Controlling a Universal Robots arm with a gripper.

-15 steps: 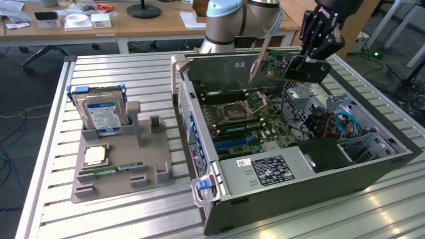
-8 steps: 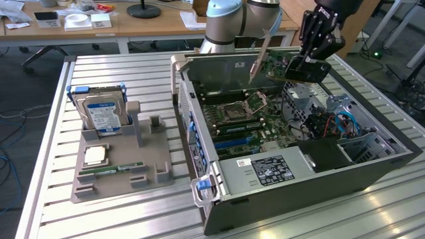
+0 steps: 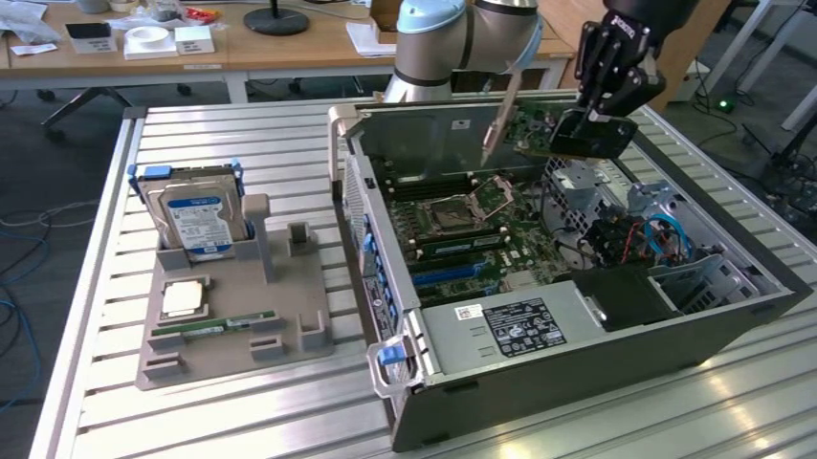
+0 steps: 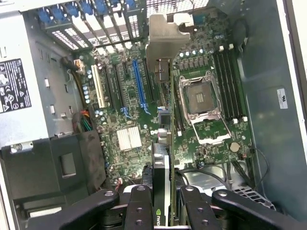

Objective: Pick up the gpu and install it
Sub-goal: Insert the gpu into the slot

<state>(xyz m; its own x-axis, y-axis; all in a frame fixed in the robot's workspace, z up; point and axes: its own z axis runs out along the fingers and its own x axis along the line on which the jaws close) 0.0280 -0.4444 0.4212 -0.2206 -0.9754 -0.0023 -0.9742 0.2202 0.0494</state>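
Hand (image 3: 590,134) clamped on gpu (image 4: 161,163) above motherboard (image 4: 110,122), between blue slot (image 4: 139,86) and CPU socket (image 4: 200,98); hard drive (image 3: 198,225) outside case (image 3: 575,363).

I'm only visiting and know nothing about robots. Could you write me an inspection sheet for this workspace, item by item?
Surface: slatted metal table, carrying an open computer case and a gray parts holder.
Job's things: gpu held edge-down above the case's motherboard, not seated in a slot.
Clutter: hard drive, processor chip and memory stick in the holder.
Grippers: gripper shut on the gpu.
Cables: blue and red cables inside the case; loose cables on the floor at the exterior view's left.
Surroundings: wooden desks behind the table, with small boxes on them.
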